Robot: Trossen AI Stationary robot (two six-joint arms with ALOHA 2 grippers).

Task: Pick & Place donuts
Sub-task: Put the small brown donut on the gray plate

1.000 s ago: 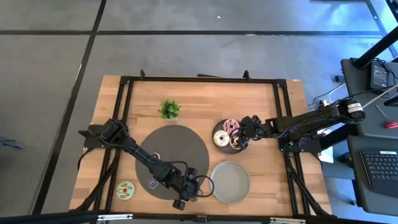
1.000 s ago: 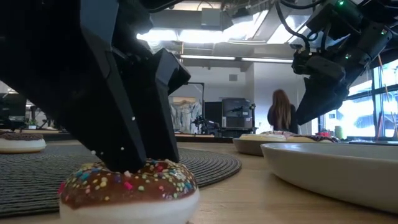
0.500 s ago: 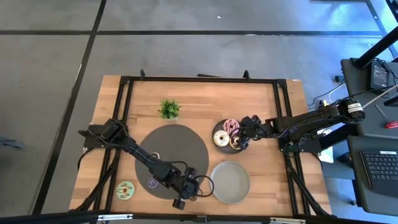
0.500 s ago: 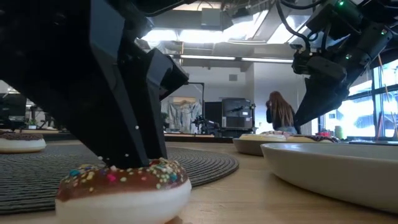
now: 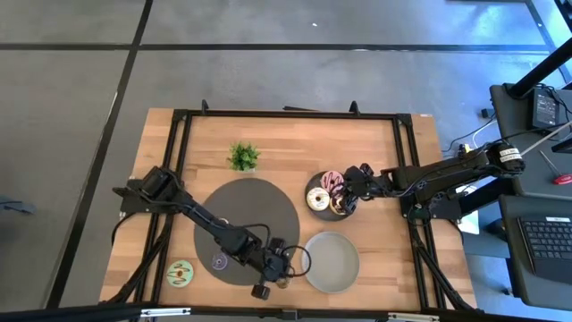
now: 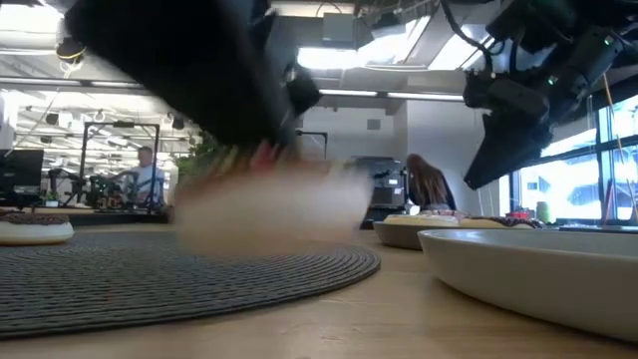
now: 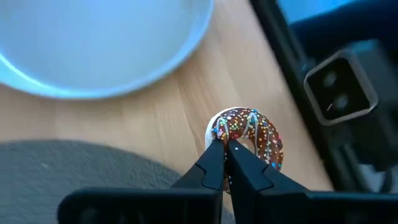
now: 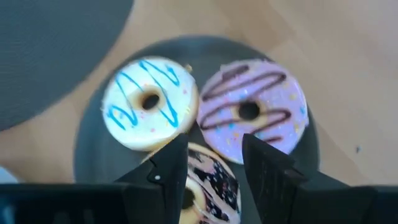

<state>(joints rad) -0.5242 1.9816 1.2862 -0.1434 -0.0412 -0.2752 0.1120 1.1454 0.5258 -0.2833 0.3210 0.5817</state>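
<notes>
Landmark: the round dark mat (image 5: 246, 231) lay in the middle of the wooden table (image 5: 295, 148).
Green donut (image 5: 180, 273): green-iced ring, flat on the table left of the mat, apart from it.
Purple donut (image 5: 219, 262): small ring on the mat's near-left part.
Left gripper (image 7: 225, 148): at the mat's near-right edge, fingers pinched together on the rim of the sprinkled donut.
Sprinkled donut (image 7: 247, 137): brown icing with coloured sprinkles and pale stripes; in the low view a blur above the mat.
Grey plate (image 5: 332, 261): just right of the mat.
Dark plate (image 8: 93, 130): right of the mat, farther back, bearing a white donut (image 8: 150, 101) with blue lines, a pink donut (image 8: 252, 109) with brown lines, and a third donut (image 8: 210, 183).
Right gripper (image 8: 214, 163): over the dark plate, fingers apart, astride the third donut; contact unclear.
</notes>
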